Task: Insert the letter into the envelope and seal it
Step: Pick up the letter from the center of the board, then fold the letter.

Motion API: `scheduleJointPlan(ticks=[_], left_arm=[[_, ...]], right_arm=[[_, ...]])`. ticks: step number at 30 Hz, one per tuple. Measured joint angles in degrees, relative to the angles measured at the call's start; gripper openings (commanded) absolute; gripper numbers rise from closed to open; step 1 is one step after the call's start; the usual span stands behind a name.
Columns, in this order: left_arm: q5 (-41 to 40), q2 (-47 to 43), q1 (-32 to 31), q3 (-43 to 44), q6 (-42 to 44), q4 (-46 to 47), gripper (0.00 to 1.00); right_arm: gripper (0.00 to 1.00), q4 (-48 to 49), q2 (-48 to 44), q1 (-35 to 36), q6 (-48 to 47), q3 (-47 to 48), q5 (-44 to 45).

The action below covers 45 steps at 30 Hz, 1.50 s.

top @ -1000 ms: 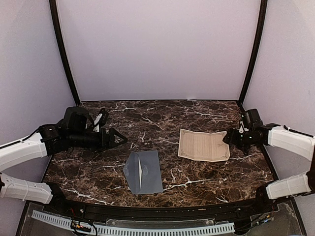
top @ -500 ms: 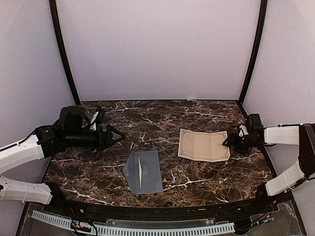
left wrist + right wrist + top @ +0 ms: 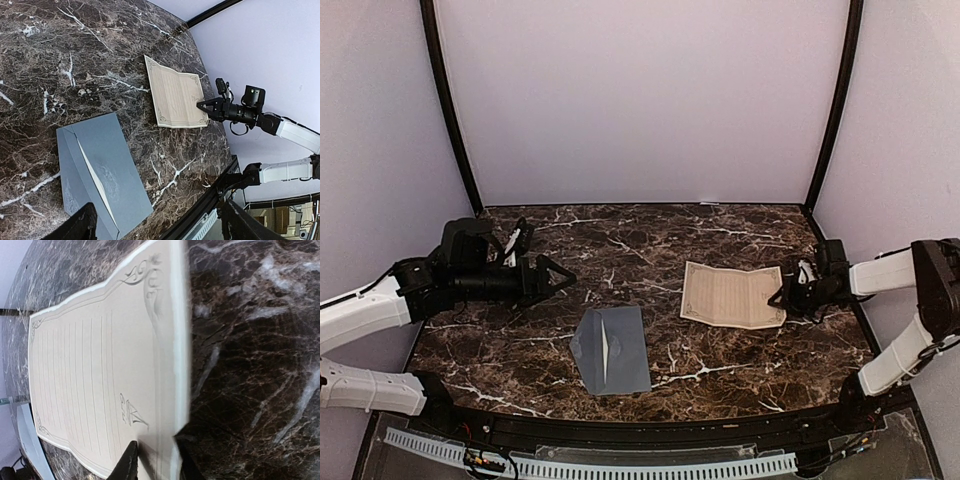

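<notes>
The cream letter point(image 3: 732, 296) point(image 3: 177, 97) point(image 3: 100, 365) lies flat at the right of the marble table, bordered face up. My right gripper point(image 3: 782, 295) point(image 3: 200, 106) point(image 3: 156, 460) straddles its right edge low over the table. One finger rests on top of the sheet and the other sits under the slightly raised edge, with a narrow gap still between them. The grey-blue envelope point(image 3: 612, 349) point(image 3: 100, 165) lies flat near the front centre, a pale slit showing along its mouth. My left gripper point(image 3: 560, 280) point(image 3: 160, 230) hovers open to the envelope's upper left, holding nothing.
The dark marble table point(image 3: 670, 240) is walled in by pale panels at the back and sides. A black rail point(image 3: 650, 430) runs along its near edge. The right arm reaches in from the right wall side.
My right gripper slid left onto the letter's right edge and its jaws narrowed around it. The left arm shifted slightly up early on, then held still.
</notes>
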Motion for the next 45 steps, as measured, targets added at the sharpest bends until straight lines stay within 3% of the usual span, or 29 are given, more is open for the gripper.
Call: scheduleJointPlan(ticks=[4,9,21,35,45], left_arm=[[0.0,0.0,0.0,-0.3,-0.2,0.2,0.84],[-0.7,-0.8,0.0,-0.8,-0.4,0.3,0.84],[-1.5,-6.9,0.0,-2.1,1.3,6.8,0.8],[5.1,-4.8,-1.9,-1.9,4.4,14.8,0.81],[5.1,-3.0,-3.6,4.2,12.3,13.7,0.83]], right_arm=[[0.0,0.6,1.0,0.0,0.4,0.0,-0.6],[0.0,-1.0,-2.2,0.0,0.7,0.4,-0.9],[0.0,-12.5,-25.0,3.6,0.7,12.5,-1.9],[0.0,-12.8,-22.5,33.4,3.5,23.3,-12.6],[0.0,-11.8,-18.3,47.1,0.7,30.6,-21.1]])
